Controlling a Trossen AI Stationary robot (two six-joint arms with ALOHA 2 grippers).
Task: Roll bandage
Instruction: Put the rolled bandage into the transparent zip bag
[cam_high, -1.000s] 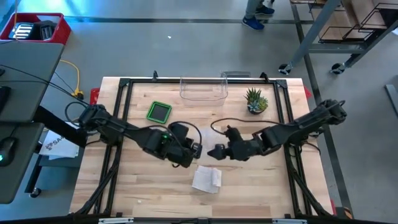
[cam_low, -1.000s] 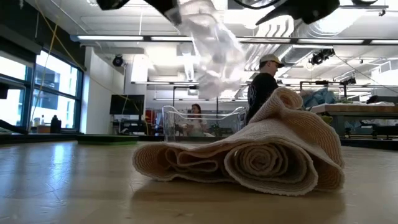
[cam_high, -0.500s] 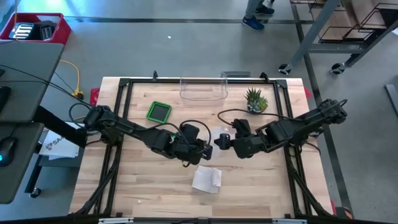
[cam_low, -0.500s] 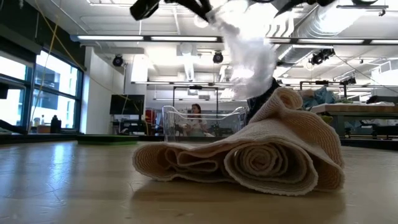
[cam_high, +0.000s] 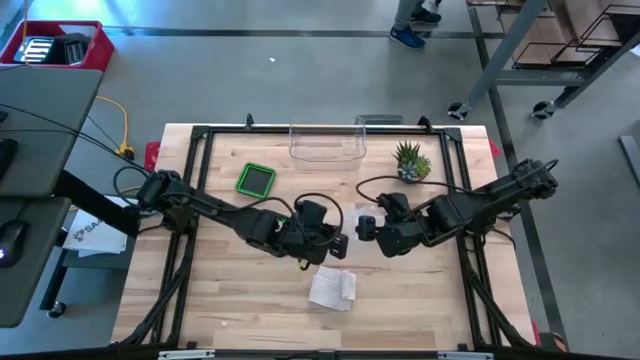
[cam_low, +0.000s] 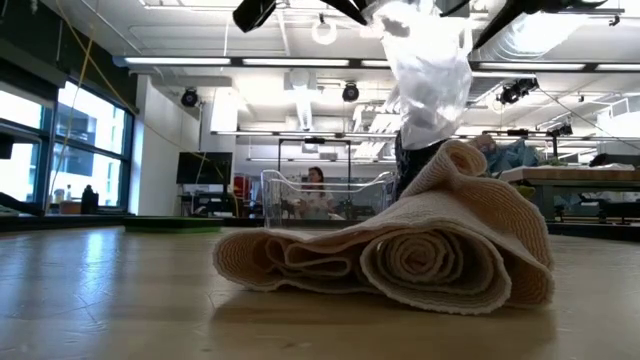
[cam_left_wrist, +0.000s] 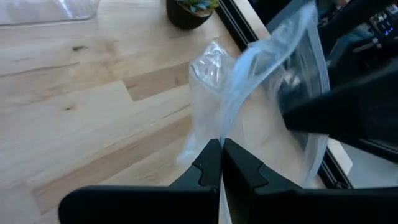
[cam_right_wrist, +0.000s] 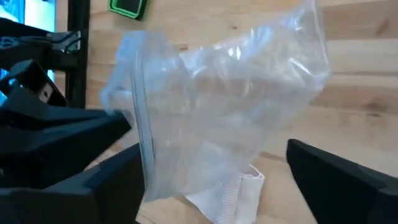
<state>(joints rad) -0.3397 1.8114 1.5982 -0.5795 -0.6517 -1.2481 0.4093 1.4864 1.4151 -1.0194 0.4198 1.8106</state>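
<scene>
L tool (cam_left_wrist: 221, 149) clenched on clear bag (cam_right_wrist: 230, 106), R tool (cam_right_wrist: 211, 180) spread wide; bandage (cam_high: 333, 288) on surface (cam_high: 230, 310), I'd bag it next.

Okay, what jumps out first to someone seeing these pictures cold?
A clear plastic bag hangs in the air above the table's middle, pinched in the shut left gripper, with the open right gripper facing it. Below, a loosely rolled beige bandage lies on the wooden table.
</scene>
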